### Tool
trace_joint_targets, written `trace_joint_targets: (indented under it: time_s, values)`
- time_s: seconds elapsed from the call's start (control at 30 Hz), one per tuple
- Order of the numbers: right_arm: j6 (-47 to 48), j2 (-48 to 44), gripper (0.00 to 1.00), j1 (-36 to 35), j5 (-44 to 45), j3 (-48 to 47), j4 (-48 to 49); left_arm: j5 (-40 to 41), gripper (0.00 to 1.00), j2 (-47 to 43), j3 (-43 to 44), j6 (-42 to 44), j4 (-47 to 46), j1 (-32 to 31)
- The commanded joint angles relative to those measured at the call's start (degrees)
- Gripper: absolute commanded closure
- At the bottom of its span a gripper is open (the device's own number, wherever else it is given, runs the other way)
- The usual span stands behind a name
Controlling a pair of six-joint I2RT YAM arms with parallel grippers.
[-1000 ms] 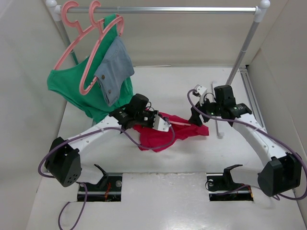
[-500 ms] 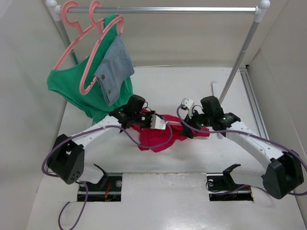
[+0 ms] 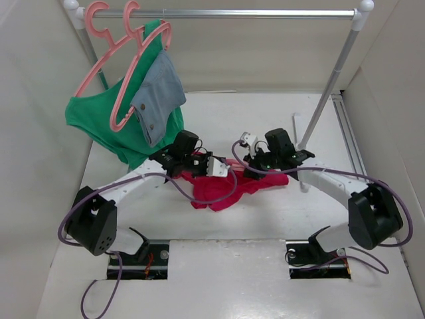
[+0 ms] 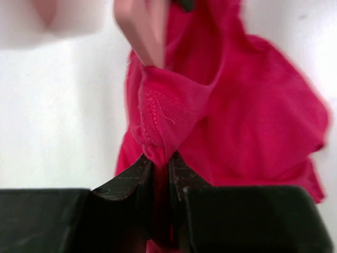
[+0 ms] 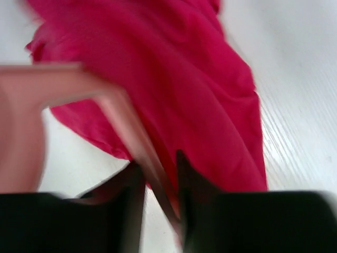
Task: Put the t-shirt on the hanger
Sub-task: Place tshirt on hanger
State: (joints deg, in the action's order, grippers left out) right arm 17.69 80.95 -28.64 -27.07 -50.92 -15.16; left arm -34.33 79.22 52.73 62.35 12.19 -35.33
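Note:
The crimson t-shirt (image 3: 216, 189) lies crumpled on the white table between my two arms. My left gripper (image 3: 216, 167) is shut on a bunched fold of it; in the left wrist view the red t-shirt (image 4: 247, 105) is pinched between the left gripper's (image 4: 160, 158) jaws. The pink hanger (image 4: 145, 26) crosses above that fold, blurred. My right gripper (image 3: 251, 169) is at the shirt's right side. In the right wrist view a bar of the hanger (image 5: 121, 113) runs down between the right gripper's (image 5: 158, 168) close-set jaws, with the t-shirt (image 5: 200, 95) behind.
A metal rack rail (image 3: 226, 12) spans the back, its right post (image 3: 325, 93) standing just behind my right arm. Two pink hangers at the rail's left carry a green garment (image 3: 99, 123) and a grey-blue denim piece (image 3: 159, 93). White walls enclose both sides.
My right arm has swung left and down to the shirt, and its jaws have closed from wide open onto the hanger bar. The left gripper kept its hold, shifting slightly.

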Motion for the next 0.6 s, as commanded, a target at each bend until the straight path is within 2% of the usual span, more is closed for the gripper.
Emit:
trace_joint_targets:
  time_s: [0.0, 0.03, 0.07, 0.23, 0.3, 0.57]
  values:
    - [1.6, 1.8, 0.83, 0.3, -0.7, -2.4, 2.6, -4.6, 1.0, -2.2, 1.3, -1.2, -1.6, 0.5]
    - [1.6, 1.3, 0.94, 0.3, -0.7, -2.4, 1.9, -4.6, 1.0, -2.2, 1.3, -1.9, -1.6, 1.7]
    - [1.1, 0.6, 1.0, 0.3, -0.7, -2.4, 1.4, -4.6, 1.0, -2.2, 1.9, -1.9, -1.6, 2.3]
    - [1.1, -7.0, 1.0, 2.0, 2.4, -2.4, -5.2, -4.1, 1.0, -2.2, 3.9, -3.0, -1.0, 7.5]
    - [1.1, -11.3, 1.0, 3.2, 2.4, -3.0, -10.8, -2.8, 1.0, -2.2, 4.4, -3.5, -1.0, 10.0]
    - [2.4, -21.4, 1.0, 9.7, 3.0, -11.5, -29.2, 5.4, 0.98, -1.1, 3.3, -9.0, -11.1, 10.5]
